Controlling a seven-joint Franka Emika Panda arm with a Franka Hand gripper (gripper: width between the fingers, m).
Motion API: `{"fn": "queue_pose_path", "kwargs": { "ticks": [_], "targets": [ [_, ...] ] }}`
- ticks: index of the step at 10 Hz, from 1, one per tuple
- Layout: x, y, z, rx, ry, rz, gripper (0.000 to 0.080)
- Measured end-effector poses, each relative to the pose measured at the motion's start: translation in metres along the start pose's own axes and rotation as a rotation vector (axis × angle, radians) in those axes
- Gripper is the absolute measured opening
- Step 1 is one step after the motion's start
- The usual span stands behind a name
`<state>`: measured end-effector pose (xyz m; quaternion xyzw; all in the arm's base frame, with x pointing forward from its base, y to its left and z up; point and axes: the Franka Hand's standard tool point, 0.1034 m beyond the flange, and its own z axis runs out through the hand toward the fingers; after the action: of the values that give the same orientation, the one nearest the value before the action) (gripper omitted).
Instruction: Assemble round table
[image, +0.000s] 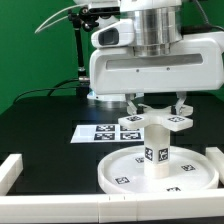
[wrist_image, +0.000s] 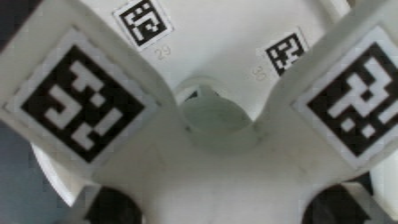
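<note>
Nearest in the exterior view, a white border bar (image: 10, 172) lies on the black tabletop (image: 50, 110), in front of the round disc (image: 115, 172) and off to the exterior view's left of it. The disc itself lies flat, rim up, with small square tags on its floor.

At the disc's middle the short thick leg (image: 156, 152) stands upright, with a tag on the side facing the camera. On the leg's top end, straight above the disc's centre, sits the cross-shaped foot piece (image: 158, 122). Its arms are level and each carries a tag.

Right over the foot piece hangs the pincer (image: 157, 110). Its two fingers are spread wide and reach down to either side of the cross's middle. The fingers grip the plastic.

In the wrist view the foot piece (wrist_image: 80, 90) fills nearly the whole picture, with two tagged arms running out in a V. A pale round shape sits in the crook between them, too blurred to name. The dark fingers (wrist_image: 107, 205) show at the edge, well apart.

Behind the disc, toward the exterior view's left, the marker board (image: 100, 132) lies flat on the tabletop, partly hidden by the foot piece. Above all this is the arm's (image: 150, 50) white body. Farther back still is a green wall.
</note>
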<state>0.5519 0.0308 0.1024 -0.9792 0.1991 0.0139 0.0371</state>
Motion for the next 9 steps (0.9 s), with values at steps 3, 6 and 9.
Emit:
{"fn": "queue_pose_path", "kwargs": {
  "ticks": [3,6,9],
  "targets": [
    [0.0012,-0.0007,0.0004,0.011,0.005,0.27,0.0443],
    [0.0022,-0.0014,0.0005,0.019,0.006,0.55,0.0443],
    [0.0032,-0.0009,0.0008,0.042,0.006,0.826,0.0443]
  ]
}}
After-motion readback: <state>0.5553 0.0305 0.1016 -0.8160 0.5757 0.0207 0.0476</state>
